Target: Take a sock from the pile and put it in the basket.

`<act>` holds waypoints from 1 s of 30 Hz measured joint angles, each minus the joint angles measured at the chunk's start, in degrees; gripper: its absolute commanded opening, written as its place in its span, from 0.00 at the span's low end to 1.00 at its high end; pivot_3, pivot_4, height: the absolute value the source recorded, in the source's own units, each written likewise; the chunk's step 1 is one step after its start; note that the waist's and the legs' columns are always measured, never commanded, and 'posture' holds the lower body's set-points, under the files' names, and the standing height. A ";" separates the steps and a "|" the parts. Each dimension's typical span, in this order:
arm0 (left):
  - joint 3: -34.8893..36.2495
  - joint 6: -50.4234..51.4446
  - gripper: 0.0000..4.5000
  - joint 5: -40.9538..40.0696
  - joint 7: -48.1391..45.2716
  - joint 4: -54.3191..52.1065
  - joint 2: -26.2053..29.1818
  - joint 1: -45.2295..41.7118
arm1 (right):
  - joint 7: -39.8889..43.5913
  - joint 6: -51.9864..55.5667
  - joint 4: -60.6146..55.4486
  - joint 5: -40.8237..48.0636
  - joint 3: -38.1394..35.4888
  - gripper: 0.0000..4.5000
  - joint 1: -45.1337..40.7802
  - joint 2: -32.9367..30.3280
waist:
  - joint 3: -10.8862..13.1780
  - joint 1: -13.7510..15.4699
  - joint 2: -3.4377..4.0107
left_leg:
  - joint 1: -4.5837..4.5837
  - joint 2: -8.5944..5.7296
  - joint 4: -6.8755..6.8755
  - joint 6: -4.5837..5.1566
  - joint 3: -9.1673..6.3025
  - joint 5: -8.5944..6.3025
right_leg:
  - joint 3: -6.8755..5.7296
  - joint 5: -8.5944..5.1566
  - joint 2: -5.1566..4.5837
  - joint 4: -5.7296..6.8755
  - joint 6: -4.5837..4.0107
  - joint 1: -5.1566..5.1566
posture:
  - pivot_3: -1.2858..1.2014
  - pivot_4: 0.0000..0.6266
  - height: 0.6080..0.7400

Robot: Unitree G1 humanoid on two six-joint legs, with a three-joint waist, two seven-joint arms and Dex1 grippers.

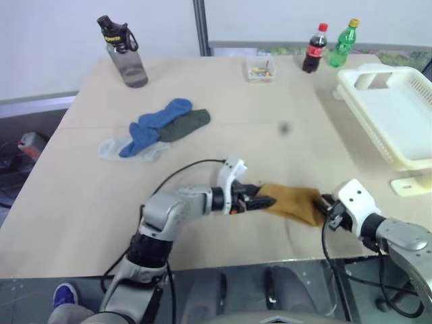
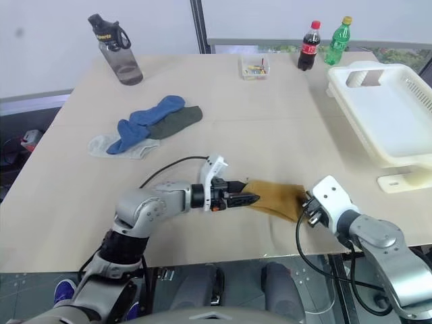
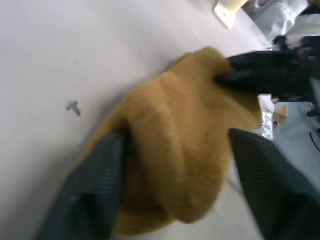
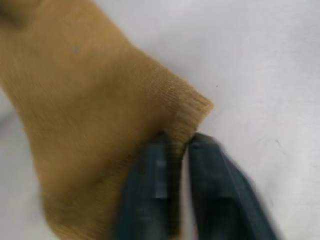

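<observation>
**Sock could slip at the handover**

The mustard-yellow knitted sock (image 1: 291,203) lies on the pale wooden counter (image 1: 270,135) between the two claws. The left claw (image 3: 175,180) stands wide around one end; the right claw (image 4: 176,142) pinches only the cuff edge, narrowly. Such a thin bite may pull free on lifting. The cream-white slotted plastic basket (image 1: 398,121) sits well beyond the right claw.

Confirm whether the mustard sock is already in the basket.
No. The mustard sock lies on the table between both grippers, well short of the basket.
</observation>
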 measured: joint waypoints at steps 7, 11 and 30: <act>5.73 -3.40 0.76 -1.65 -8.34 1.00 9.19 -0.50 | 4.92 -3.63 -6.17 3.82 -9.23 0.46 4.00 -0.80 | 0.00 0.17 -0.01 | -0.03 0.01 -0.01 0.01 0.03 0.00 | 0.01 -0.01 -0.03 -0.06 0.03 0.00 | 0.52 0.24 1.00; 4.91 -3.50 0.76 -1.66 -11.56 4.53 9.55 -2.17 | 7.46 -6.08 -6.74 6.52 -9.04 0.13 3.80 0.63 | 0.02 0.44 -0.04 | -0.04 0.00 -0.01 0.01 0.01 0.00 | -0.02 -0.01 -0.02 -0.06 0.03 0.00 | 0.52 0.24 1.00; -0.78 11.00 0.76 -2.28 -14.23 21.30 -0.11 -13.49 | 7.15 -22.22 9.98 -6.95 6.46 0.01 2.74 3.73 | -0.47 0.20 -0.47 | 0.14 0.01 -0.01 0.01 0.07 -0.01 | 0.04 -0.01 0.01 -0.01 0.03 0.13 | 0.52 0.24 1.00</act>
